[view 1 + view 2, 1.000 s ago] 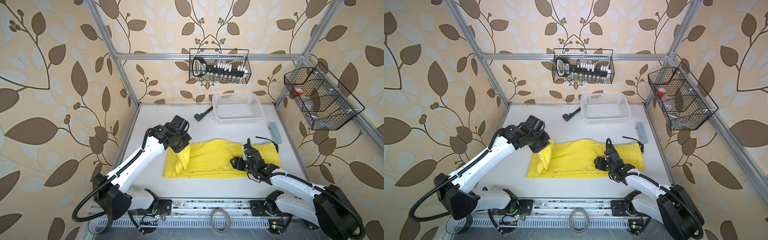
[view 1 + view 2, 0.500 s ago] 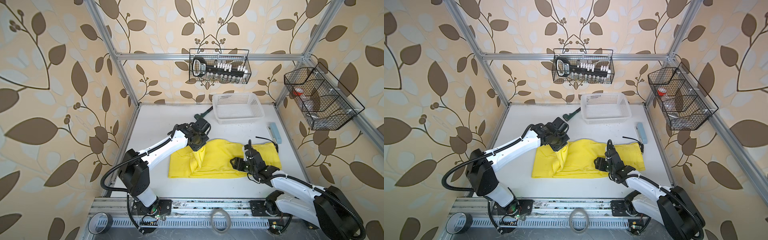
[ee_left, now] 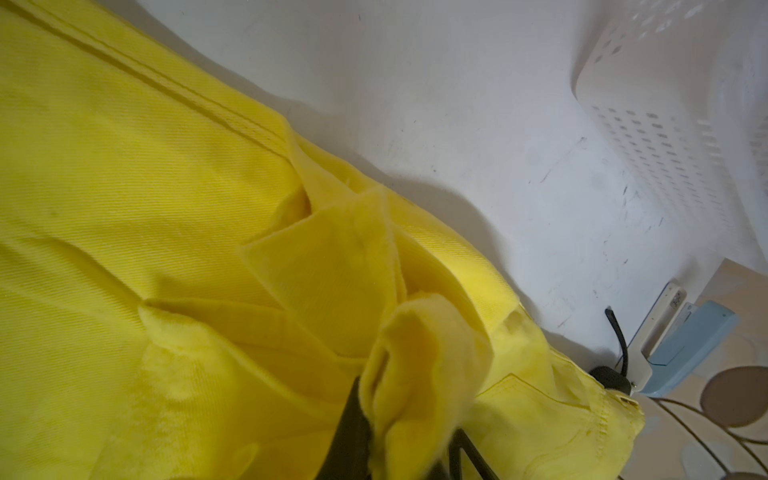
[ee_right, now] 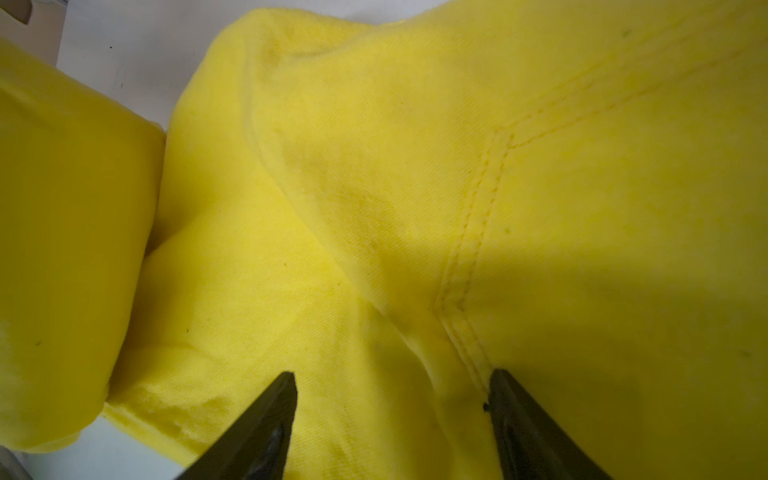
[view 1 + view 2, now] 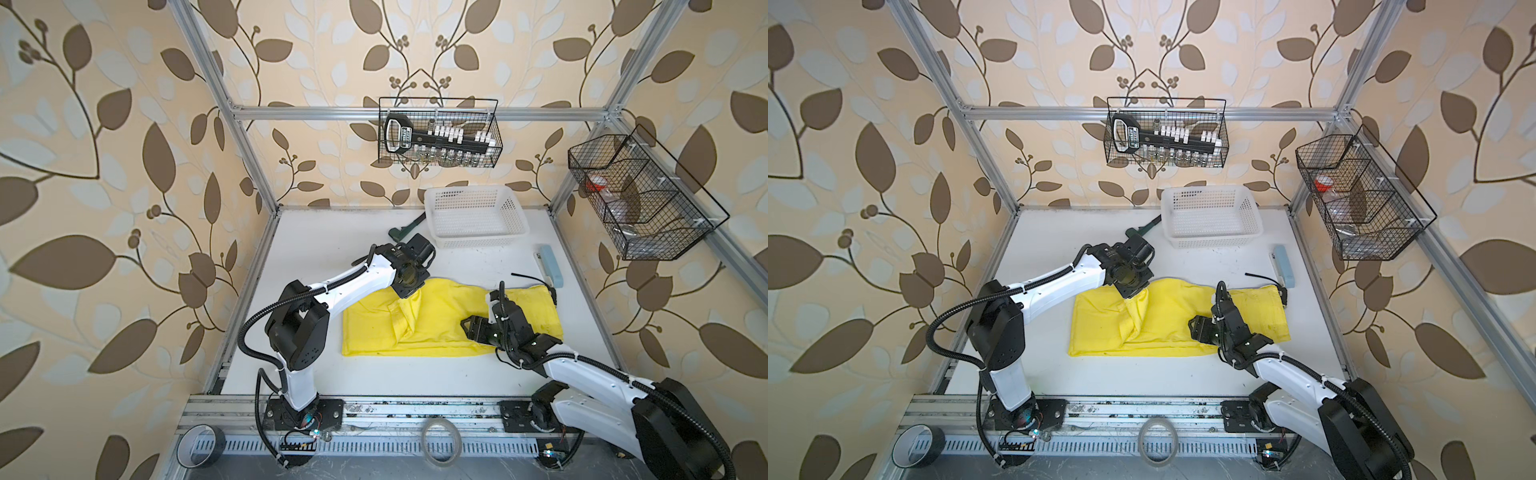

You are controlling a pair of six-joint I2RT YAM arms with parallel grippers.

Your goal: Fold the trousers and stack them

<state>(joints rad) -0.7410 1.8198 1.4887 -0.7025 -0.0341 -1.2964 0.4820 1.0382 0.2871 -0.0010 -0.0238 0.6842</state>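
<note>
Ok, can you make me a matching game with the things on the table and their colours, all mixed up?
Things:
1. trousers
2. basket
3. stapler
4. wrench

Colours:
A. white
B. dark green
C. bright yellow
D. light blue

Right pairs: 1-C, 2-A, 3-D, 4-B.

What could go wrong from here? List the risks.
1. The left tool grips a crumpled bunch of the trousers; letting go here may leave a lumpy, crooked fold.
2. The right tool stands open over the trousers; the folded leg could land on it, or it could drag the cloth when withdrawn.
</note>
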